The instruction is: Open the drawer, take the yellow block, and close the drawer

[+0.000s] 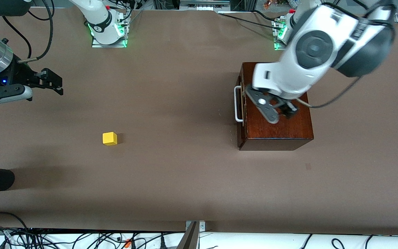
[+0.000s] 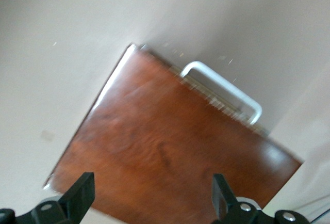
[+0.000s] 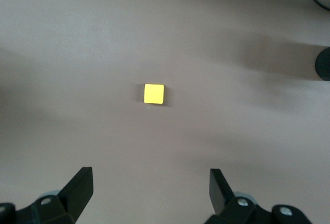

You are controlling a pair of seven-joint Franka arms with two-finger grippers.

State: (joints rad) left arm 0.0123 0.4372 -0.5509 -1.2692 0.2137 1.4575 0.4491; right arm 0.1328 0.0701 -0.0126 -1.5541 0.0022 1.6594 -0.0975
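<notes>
A: Wooden box [image 1: 282,129] seen toward the left arm's end of the table, glossy reddish-brown. State of the drawer [image 1: 241,110]?

B: Pushed in flush with the box; white handle [image 1: 237,104] facing the right arm's end. Contents hidden, so nothing told of the inside.

A: Location of the yellow block [image 1: 110,138]?

B: Lay outside the box on bare brown table [image 1: 185,173], well apart from it, toward the right arm's end and slightly nearer the front camera. Touched by nothing.

A: Left gripper [image 1: 283,111]?

B: Hung over the box lid, fingers [image 2: 80,193] spread wide, holding nothing.

A: Right gripper [image 1: 52,82]?

B: Waited in the air above the table at the right arm's end, fingers [image 3: 80,188] likewise apart and empty; block visible below in the right wrist view [image 3: 153,93].
</notes>
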